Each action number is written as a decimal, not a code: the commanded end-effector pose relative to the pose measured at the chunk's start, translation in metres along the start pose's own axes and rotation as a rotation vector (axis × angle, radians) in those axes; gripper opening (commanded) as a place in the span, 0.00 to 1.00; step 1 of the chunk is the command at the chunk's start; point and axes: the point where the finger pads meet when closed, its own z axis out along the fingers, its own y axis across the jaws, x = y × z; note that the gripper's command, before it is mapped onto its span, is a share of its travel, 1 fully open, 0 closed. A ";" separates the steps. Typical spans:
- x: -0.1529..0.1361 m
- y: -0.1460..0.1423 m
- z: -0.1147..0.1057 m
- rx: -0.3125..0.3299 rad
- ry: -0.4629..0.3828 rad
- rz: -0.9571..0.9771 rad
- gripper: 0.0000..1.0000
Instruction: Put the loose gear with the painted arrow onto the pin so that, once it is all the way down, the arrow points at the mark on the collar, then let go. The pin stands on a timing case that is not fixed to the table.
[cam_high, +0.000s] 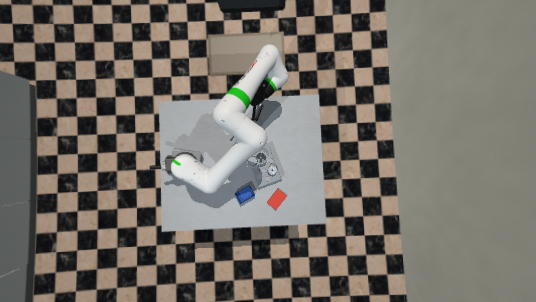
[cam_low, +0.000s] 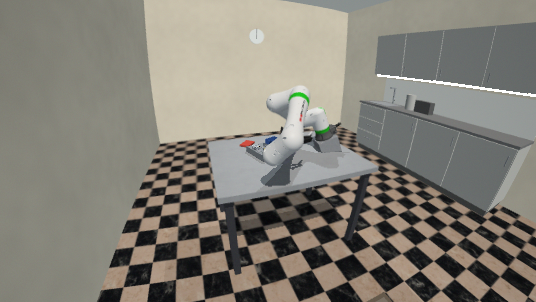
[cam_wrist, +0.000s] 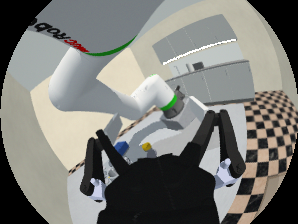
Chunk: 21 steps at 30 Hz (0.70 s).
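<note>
The grey timing case (cam_high: 272, 157) (cam_low: 256, 150) lies on the table right of the arm's elbow. Small round gear shapes (cam_high: 271, 170) show on it; they are too small to tell the pin, the collar mark or the arrow gear apart. My gripper (cam_high: 257, 112) (cam_low: 297, 163) (cam_wrist: 154, 111) is open and empty. It hangs low over the table near the edge at the top of the overhead view, well away from the case. In the wrist view both fingers stand wide apart with nothing between them.
A blue box (cam_high: 245, 195) (cam_low: 270, 140) (cam_wrist: 121, 147) and a flat red block (cam_high: 276, 199) (cam_low: 246, 143) lie near the case. The arm's own links cross over the table (cam_high: 300, 125). Kitchen counters (cam_low: 440, 145) stand off to the side.
</note>
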 end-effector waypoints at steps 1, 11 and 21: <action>-0.001 0.002 0.001 -0.018 -0.013 0.017 1.00; -0.008 0.014 0.006 -0.162 -0.100 0.144 1.00; -0.026 0.035 -0.010 -0.543 -0.246 0.438 1.00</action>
